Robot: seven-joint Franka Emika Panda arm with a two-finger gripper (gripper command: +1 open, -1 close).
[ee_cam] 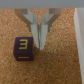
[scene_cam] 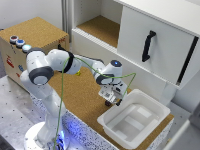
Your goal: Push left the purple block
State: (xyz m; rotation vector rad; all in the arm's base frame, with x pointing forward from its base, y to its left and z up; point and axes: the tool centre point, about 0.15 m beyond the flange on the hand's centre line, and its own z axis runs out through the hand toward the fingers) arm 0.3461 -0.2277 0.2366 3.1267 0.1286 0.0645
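Observation:
The purple block [ee_cam: 22, 48] is a small dark purple cube with a yellow "3" on its top face. It sits on the cork table top [ee_cam: 50, 70]. In the wrist view my gripper [ee_cam: 41, 44] is shut and empty, with its fingers pressed together. The tips are well above the cork, higher than the block and off to one of its sides. They do not touch it. In the exterior view my gripper [scene_cam: 114, 100] points down at the cork next to the white tray. There the block is partly hidden by the hand.
A white plastic tray [scene_cam: 132, 120] stands on the cork at the exterior view's right of the gripper; its rim also shows in the wrist view [ee_cam: 80, 55]. A white cabinet with a black handle [scene_cam: 148, 46] stands behind. A small yellow block [scene_cam: 78, 73] lies by the arm. A cork box [scene_cam: 37, 32] is at the back left.

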